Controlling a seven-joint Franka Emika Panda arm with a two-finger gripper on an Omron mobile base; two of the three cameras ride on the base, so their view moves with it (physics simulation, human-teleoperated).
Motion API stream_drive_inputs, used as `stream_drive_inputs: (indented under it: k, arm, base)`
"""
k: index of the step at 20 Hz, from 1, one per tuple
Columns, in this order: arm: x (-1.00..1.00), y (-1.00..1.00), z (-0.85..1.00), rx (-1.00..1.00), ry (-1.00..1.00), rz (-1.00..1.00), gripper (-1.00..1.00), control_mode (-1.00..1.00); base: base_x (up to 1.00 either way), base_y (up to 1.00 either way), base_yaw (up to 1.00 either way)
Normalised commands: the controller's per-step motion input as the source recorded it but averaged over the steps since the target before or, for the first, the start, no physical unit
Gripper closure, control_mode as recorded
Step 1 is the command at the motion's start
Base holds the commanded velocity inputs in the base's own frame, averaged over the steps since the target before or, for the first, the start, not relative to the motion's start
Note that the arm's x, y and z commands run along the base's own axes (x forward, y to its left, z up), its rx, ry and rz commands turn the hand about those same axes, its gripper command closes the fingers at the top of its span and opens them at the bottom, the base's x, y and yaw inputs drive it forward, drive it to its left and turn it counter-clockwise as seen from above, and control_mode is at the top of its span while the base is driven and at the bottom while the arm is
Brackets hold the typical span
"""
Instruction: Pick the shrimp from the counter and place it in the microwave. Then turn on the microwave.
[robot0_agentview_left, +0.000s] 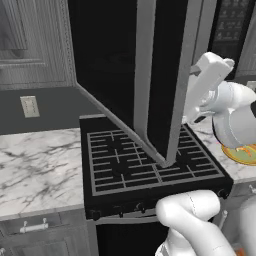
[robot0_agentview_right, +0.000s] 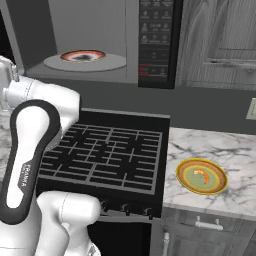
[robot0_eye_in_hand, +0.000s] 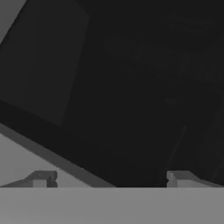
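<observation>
Microwave (robot0_agentview_right: 95, 40) door (robot0_agentview_left: 150, 75) swung wide over the black stove top (robot0_agentview_right: 107, 155), blocking the left view. Shrimp (robot0_agentview_right: 200, 173) lies on a yellow-rimmed plate (robot0_agentview_right: 218, 187), on the counter (robot0_agentview_right: 220, 145) right of the stove. Gripper (robot0_eye_in_hand: 109, 179) jaws apart, empty, apparently facing the dark door. Another plate (robot0_agentview_right: 83, 56) sits on the turntable.

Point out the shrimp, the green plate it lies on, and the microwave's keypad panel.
shrimp (robot0_agentview_right: 200, 173), right base view, on its curved orange body.
green plate (robot0_agentview_right: 186, 184), right base view, on its yellow rim.
keypad panel (robot0_agentview_right: 156, 40), right base view, on the panel's middle.
</observation>
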Motion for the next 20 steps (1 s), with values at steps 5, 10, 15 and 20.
stream_drive_inputs:
  k: [5, 10, 15, 20]
  arm:
    - [0.00, 0.66, 0.05, 0.00, -0.01, 0.00, -1.00, -1.00]
    - [-0.01, 0.64, 0.10, 0.00, -0.04, 0.00, -1.00, -1.00]
    - [-0.08, 0.27, 0.11, -0.06, -0.07, 0.00, -1.00, -1.00]
    - [0.17, -0.48, 0.03, -0.19, 0.00, -0.14, -1.00, -1.00]
  base:
    - [0.00, 0.00, 0.00]
    - [0.00, 0.00, 0.00]
    - [0.00, 0.00, 0.00]
    - [0.00, 0.00, 0.00]
